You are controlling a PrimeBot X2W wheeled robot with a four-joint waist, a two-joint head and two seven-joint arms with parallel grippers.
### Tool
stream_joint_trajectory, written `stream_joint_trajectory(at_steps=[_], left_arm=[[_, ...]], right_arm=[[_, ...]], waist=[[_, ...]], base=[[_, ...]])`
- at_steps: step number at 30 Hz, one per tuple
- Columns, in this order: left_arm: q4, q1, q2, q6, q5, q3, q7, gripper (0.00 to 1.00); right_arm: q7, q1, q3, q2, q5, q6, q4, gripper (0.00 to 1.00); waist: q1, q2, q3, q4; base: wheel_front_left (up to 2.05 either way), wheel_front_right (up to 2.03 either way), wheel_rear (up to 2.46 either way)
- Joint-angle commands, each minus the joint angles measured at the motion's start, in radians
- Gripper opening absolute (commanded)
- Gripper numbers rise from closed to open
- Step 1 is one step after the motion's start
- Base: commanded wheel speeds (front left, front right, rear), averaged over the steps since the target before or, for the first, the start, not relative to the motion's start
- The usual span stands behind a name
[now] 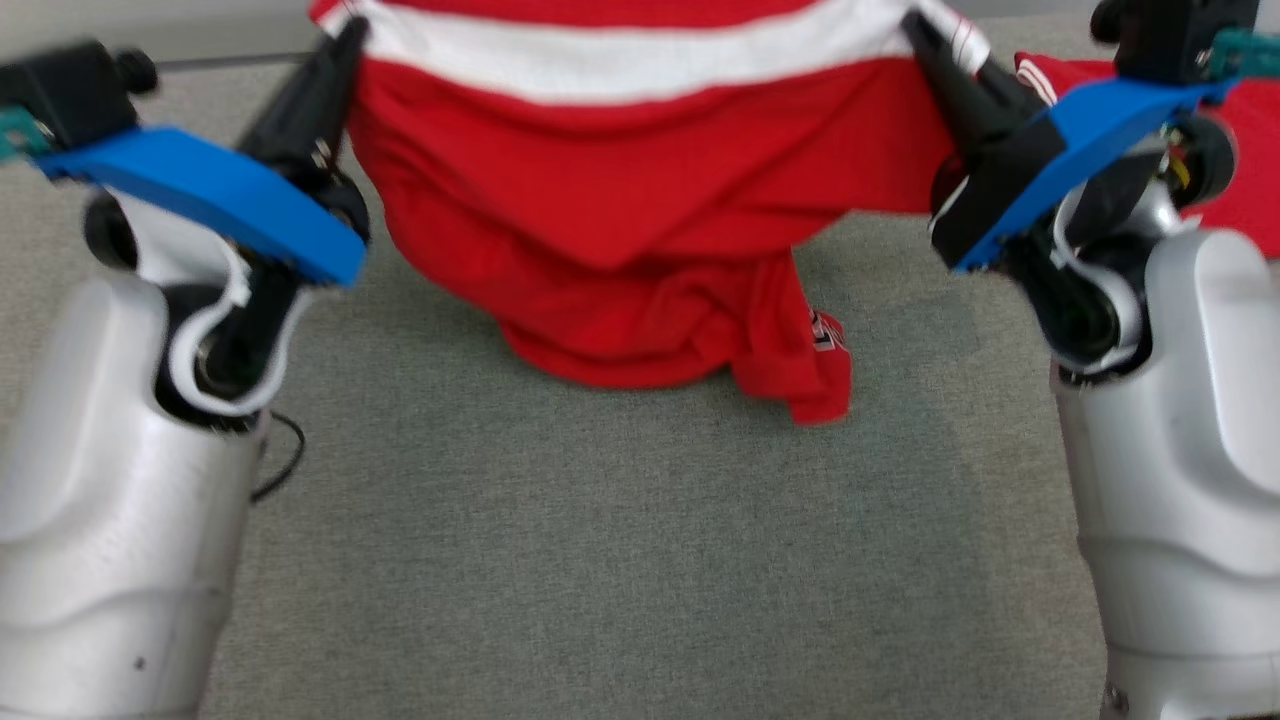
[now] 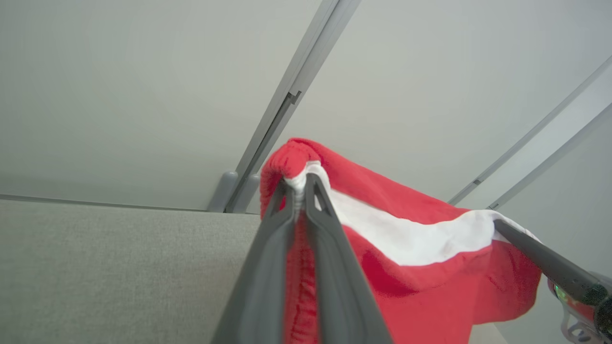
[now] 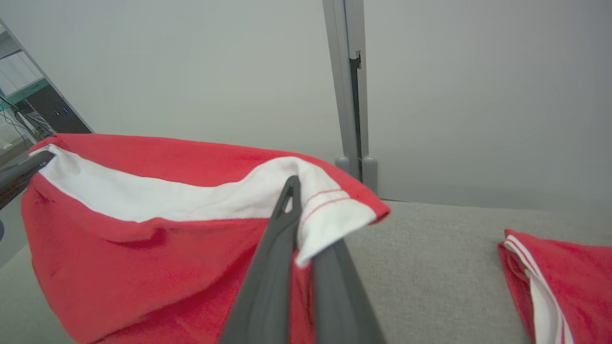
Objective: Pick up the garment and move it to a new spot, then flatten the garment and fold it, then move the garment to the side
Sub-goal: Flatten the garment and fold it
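Two grips on the garment (image 1: 640, 190): left gripper (image 1: 345, 45) clenched on one top corner, right gripper (image 1: 918, 35) clenched on the other. Garment hangs stretched between them, lower part bunched on the table (image 1: 600, 560). Another red cloth (image 1: 1250, 170) lies far right.

Red-white garment (image 3: 143, 248) in right gripper (image 3: 297, 205) pinch

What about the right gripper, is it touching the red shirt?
Touching. The right wrist view shows the right gripper shut on the red shirt, its white hem pinched between the dark fingers.
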Motion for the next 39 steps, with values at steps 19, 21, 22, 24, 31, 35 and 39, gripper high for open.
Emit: stream_joint_trajectory(at_steps=[19, 21, 22, 24, 31, 35, 39], left_arm=[[0.041, -0.225, 0.079, -0.006, 0.003, -0.181, -0.375, 0.00], [0.061, -0.140, 0.089, -0.006, -0.011, -0.245, -0.397, 0.00], [0.071, -0.096, 0.099, -0.006, -0.014, -0.276, -0.411, 0.00], [0.083, -0.011, 0.114, -0.006, -0.027, -0.329, -0.432, 0.00], [0.073, 0.247, 0.157, -0.006, -0.058, -0.447, -0.466, 0.00], [0.027, 0.366, 0.199, -0.006, -0.071, -0.483, -0.458, 0.00], [-0.063, 0.473, 0.259, 0.011, -0.088, -0.505, -0.429, 0.00]], right_arm=[[-0.504, -0.265, 0.236, -0.134, -0.084, 0.000, 0.307, 0.00], [-0.496, -0.194, 0.283, -0.161, -0.042, 0.000, 0.310, 0.00], [-0.488, -0.152, 0.309, -0.176, -0.021, 0.000, 0.303, 0.00], [-0.486, -0.078, 0.337, -0.211, 0.016, 0.000, 0.284, 0.00], [-0.393, 0.203, 0.382, -0.325, 0.104, 0.001, 0.140, 0.00], [-0.292, 0.395, 0.319, -0.375, 0.140, 0.000, -0.011, 0.00], [-0.171, 0.602, 0.230, -0.381, 0.133, 0.000, -0.195, 0.00]], waist=[[-0.0004, -0.0001, 0.135, -0.005], [-0.0004, -0.0001, 0.119, -0.001], [-0.0004, -0.0001, 0.108, 0.001], [-0.0004, -0.0001, 0.084, 0.003], [-0.0004, -0.0001, -0.041, 0.029], [-0.0004, -0.0001, -0.114, 0.045], [-0.0004, -0.0001, -0.156, 0.050]], base=[[0.00, 0.00, 0.00], [0.00, 0.00, 0.00], [0.00, 0.00, 0.00], [0.00, 0.00, 0.00], [0.00, 0.00, 0.00], [0.00, 0.00, 0.00], [0.00, 0.00, 0.00]])
